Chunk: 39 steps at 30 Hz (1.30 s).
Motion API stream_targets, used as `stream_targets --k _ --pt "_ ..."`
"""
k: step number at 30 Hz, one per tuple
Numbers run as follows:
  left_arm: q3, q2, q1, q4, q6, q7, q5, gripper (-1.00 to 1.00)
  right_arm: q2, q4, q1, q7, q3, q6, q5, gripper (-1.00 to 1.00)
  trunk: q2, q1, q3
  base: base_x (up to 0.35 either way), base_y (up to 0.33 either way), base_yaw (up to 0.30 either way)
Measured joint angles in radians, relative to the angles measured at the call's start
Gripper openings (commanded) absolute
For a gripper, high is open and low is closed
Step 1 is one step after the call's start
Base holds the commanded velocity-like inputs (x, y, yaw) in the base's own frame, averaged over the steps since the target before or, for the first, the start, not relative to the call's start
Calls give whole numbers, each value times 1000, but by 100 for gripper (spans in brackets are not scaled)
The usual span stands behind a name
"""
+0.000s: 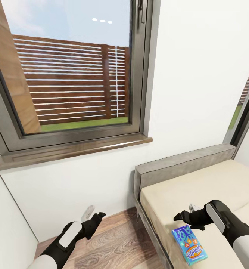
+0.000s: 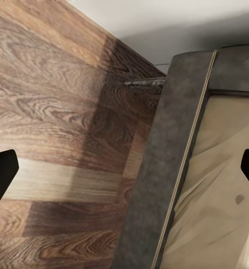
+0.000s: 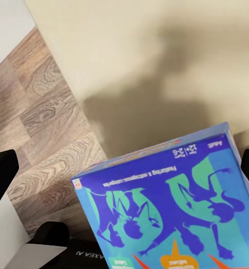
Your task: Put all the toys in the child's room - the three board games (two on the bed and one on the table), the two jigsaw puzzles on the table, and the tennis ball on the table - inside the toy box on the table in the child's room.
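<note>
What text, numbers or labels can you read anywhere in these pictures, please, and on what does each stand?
"12+" and "2-6": on the blue board game box on the bed, right wrist view.
"AXEA A": partly cut off, on a dark robot part.
Orange logo and other lines on the box: too blurred to read.

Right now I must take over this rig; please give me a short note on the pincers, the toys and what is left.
Left pincer: open, empty, above the wood floor beside the bed.
Right pincer: open, empty, hovering over the mattress just above the blue board game.
That game lies flat near the mattress edge, not yet grasped.
Done: nothing visible. Left: grasp this game and carry it to the toy box; the other toys cannot be judged from here.
</note>
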Motion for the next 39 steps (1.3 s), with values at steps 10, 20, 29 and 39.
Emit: stream_targets --k 10,20,29,39 --pt "-3 -1 14 0 -3 0 -5 100 0 0 0 0 -1 0 0 100 0 0 0 0 0 0" --pt "-5 -1 27 0 -4 -1 -9 100 0 0 0 0 -3 0 0 100 0 0 0 0 0 0" --pt "-5 -1 30 0 -5 0 -10 100 -1 -1 0 0 -5 0 -1 100 0 0 0 0 0 18" --pt "-6 -1 31 0 -5 0 -11 100 -1 -1 -1 0 -6 0 -1 100 0 0 0 0 0 147"
